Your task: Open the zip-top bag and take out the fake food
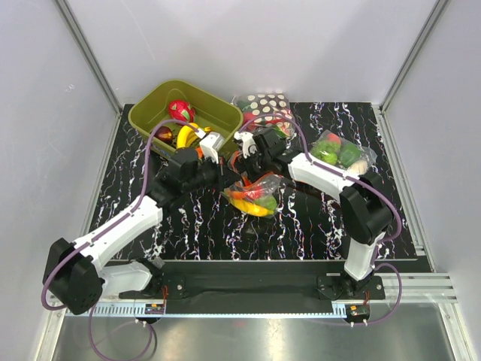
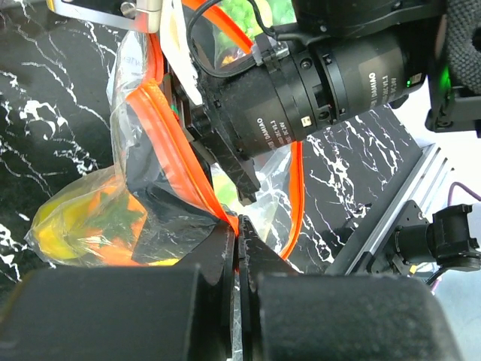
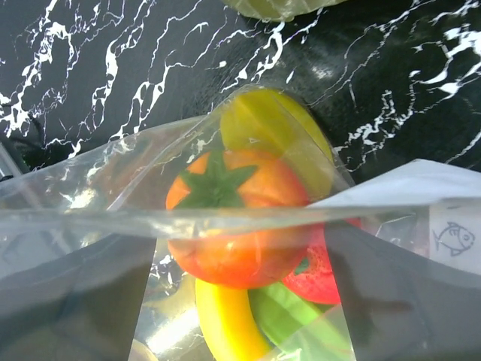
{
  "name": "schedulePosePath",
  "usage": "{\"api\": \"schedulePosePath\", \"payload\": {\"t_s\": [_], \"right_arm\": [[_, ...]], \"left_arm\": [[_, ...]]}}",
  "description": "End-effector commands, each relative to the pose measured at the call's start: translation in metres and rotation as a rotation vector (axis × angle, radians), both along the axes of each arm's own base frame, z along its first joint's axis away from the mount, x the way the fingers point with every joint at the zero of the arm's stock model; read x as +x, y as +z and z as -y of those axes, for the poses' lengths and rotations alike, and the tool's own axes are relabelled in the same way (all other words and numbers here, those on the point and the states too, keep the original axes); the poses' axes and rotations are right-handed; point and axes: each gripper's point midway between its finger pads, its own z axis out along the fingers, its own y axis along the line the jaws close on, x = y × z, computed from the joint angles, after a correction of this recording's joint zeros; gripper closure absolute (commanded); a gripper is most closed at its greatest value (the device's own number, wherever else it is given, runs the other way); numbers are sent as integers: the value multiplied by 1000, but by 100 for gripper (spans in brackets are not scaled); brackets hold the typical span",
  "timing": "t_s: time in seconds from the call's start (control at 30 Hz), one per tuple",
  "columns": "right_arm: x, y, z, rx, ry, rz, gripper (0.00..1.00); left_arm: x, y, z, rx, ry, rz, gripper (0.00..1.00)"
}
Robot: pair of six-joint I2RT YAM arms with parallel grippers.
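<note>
The zip-top bag [image 1: 255, 197] lies mid-table between both grippers, holding the fake food [image 1: 252, 204]. My left gripper [image 1: 221, 175] is shut on the bag's orange-red zip strip [image 2: 174, 143], pinched at the jaw tips [image 2: 237, 229]. My right gripper [image 1: 253, 170] stands open at the bag's mouth. Its dark fingers [image 3: 68, 301] show dimly through the plastic [image 3: 113, 173] on either side of the food. Between them sit an orange fruit with a green star top [image 3: 233, 226], a yellow lemon-like piece [image 3: 270, 128], a banana [image 3: 225, 327], a green piece [image 3: 293, 320] and a red piece [image 3: 322, 274].
An olive bin [image 1: 154, 96] at the back left holds a red spiky fruit [image 1: 180, 110] and a banana [image 1: 186, 136]. A polka-dot bag [image 1: 263, 103] lies behind the grippers. A bag of green vegetables [image 1: 338, 150] lies right. The right arm's wrist [image 2: 316, 90] crowds the left gripper.
</note>
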Motion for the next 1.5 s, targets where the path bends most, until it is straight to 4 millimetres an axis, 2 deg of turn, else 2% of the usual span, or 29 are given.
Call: {"api": "schedulePosePath", "payload": {"t_s": [0.0, 0.23, 0.4, 0.57, 0.73, 0.8, 0.83, 0.9, 1.03, 1.23, 1.3, 1.47], "right_arm": [[-9, -6, -12, 24, 34, -26, 0], [-19, -29, -18, -9, 30, -65, 3], [-20, -24, -14, -12, 7, -63, 42], [-20, 20, -7, 24, -7, 13, 53], [-25, 68, 8, 43, -41, 96, 54], [-29, 77, 16, 32, -56, 105, 54], [-32, 89, 20, 46, -61, 126, 54], [-35, 98, 27, 45, -74, 139, 54], [-39, 131, 46, 72, -123, 189, 54], [-34, 162, 71, 87, -207, 270, 55], [-30, 166, 77, 90, -231, 284, 56], [-22, 186, 76, 179, -267, 343, 57]], "left_arm": [[3, 17, 0, -39, 14, 64, 100], [2, 11, -3, -34, 23, 60, 100], [2, 8, -6, -25, 40, 60, 100], [8, -2, -14, 6, 82, 52, 100], [23, -25, -33, 65, 167, 34, 100], [26, -37, -36, 82, 178, 2, 100], [30, -39, -39, 77, 188, -3, 100], [31, -46, -41, 78, 192, -19, 100], [35, -56, -48, 91, 213, -39, 100], [36, -67, -54, 105, 224, -66, 100], [36, -68, -55, 104, 224, -67, 100], [33, -70, -50, 89, 200, -80, 100]]}}
